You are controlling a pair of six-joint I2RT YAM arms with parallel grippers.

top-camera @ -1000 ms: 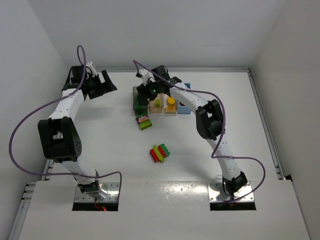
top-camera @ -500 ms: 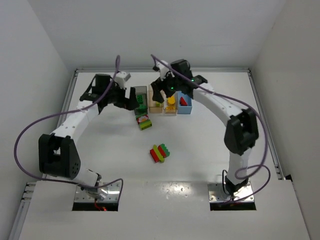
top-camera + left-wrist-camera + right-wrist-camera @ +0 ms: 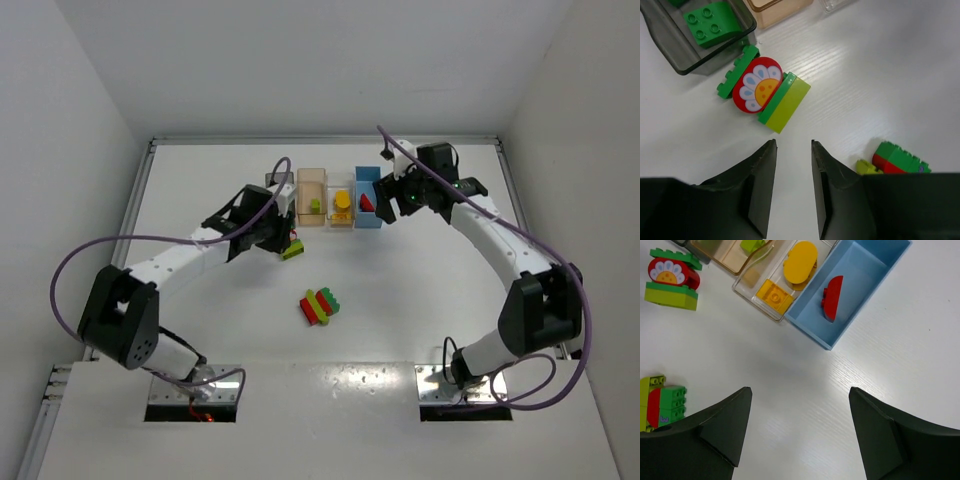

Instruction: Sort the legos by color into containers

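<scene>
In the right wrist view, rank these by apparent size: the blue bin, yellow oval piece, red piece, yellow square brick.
1. blue bin
2. yellow oval piece
3. yellow square brick and red piece: too alike to rank.

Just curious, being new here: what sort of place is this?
Likely a robotics test cell: a left arm and right arm bolted to a white walled table, with toy bricks and small sorting bins.

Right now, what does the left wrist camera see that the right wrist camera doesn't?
Only the left wrist view: the dark green lego sitting in the dark grey bin. Only the right wrist view: the blue bin holding a red lego, and the yellow legos. Both show the flower stack and the red-and-green stack.
</scene>
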